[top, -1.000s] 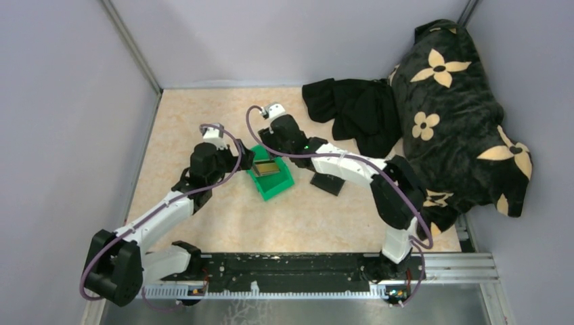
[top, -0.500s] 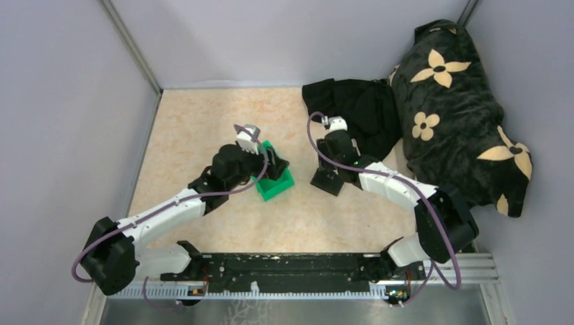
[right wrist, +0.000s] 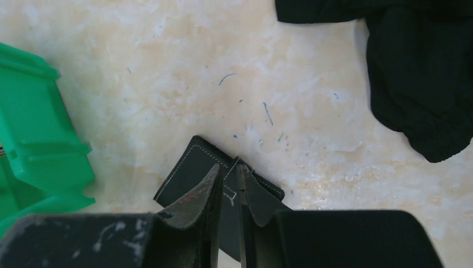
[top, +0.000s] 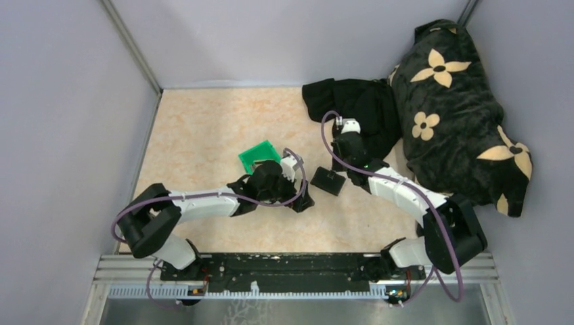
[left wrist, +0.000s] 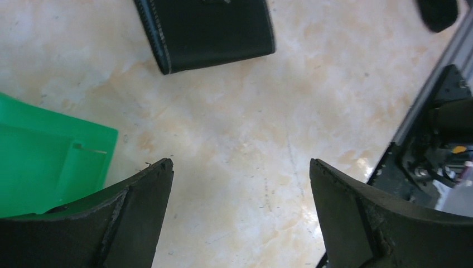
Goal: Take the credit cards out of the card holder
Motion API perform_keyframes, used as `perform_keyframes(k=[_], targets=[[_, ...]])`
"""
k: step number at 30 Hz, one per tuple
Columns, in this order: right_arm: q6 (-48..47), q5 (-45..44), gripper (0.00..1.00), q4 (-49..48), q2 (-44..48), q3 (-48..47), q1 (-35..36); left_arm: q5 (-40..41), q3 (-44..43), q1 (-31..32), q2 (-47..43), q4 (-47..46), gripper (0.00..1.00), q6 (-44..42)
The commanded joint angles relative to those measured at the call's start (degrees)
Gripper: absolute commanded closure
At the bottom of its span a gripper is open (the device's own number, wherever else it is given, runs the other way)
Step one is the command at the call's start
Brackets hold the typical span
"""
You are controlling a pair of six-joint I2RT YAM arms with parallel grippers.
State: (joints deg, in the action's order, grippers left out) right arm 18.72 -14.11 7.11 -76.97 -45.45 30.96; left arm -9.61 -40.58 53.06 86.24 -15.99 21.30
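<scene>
Green bin [top: 254, 153]: stood on the table [top: 203, 122] at 10 o'clock of the card holder; a tan-gold item can be made out inside.
Left gripper [left wrist: 240, 164]: released – the jaws are spread wide over bare table and nothing is held; the card holder lies at 12 o'clock of its wrist view, apart from both fingers.
Card holder [top: 329, 181]: laid flat between the two grippers – the credit cards are not seen and are judged to be inside it.
Right gripper [right wrist: 228, 170]: nearly shut and empty, above the card holder.
Black cloth [top: 359, 108]: heaped at 1 o'clock of the card holder, clear of it.
Risk: if only a thin edge is pinched with no second hold, the holder may be dragged or lifted whole, or may slip free, instead of being opened.
</scene>
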Motion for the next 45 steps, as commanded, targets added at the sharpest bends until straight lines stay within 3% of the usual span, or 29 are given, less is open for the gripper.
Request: perform_keyframes(k=[1,15,22,23,26,27,31,35,39,45], targets=[[1.26,1.83,0.82,-2.32,2.54,0.54,-2.94,4.31,-0.64,-0.06,3.84,2.20,0.03,-1.43],[1.78,2.86,0.74,-2.22,1.34,1.76,-6.57,7.57,-1.31,-8.15,6.33,5.64,0.00,-1.10],[1.27,2.42,0.84,-0.72,-3.80,2.02,-7.58,6.26,-0.02,-12.19,3.68,5.46,0.00,-2.39],[0.61,3.95,0.78,-1.53,-4.10,2.53,-7.58,5.01,-0.20,-12.14,3.46,5.19,0.00,-2.36],[-1.92,10.67,0.41,-5.79,-3.16,5.19,-7.37,2.06,-0.63,-11.03,3.45,3.46,0.00,-1.87],[-2.32,12.00,0.34,-6.59,-2.66,5.81,-7.16,1.82,-1.02,-10.37,3.76,3.25,0.00,-1.75],[-4.26,16.45,0.24,-8.22,-1.73,7.03,-6.71,0.27,-1.58,-8.71,5.66,1.43,0.00,-0.31],[-5.96,18.36,0.24,-6.42,-4.68,6.69,-6.38,-1.67,-1.73,-8.67,6.90,0.08,0.00,0.55],[-6.24,18.70,0.34,-5.80,-7.21,6.76,-4.37,-0.62,-1.50,-8.67,6.34,0.44,0.01,-0.06],[-5.17,17.74,0.64,-6.06,-8.46,8.25,-1.33,0.66,-0.57,-8.67,5.42,0.70,0.01,-0.51]])
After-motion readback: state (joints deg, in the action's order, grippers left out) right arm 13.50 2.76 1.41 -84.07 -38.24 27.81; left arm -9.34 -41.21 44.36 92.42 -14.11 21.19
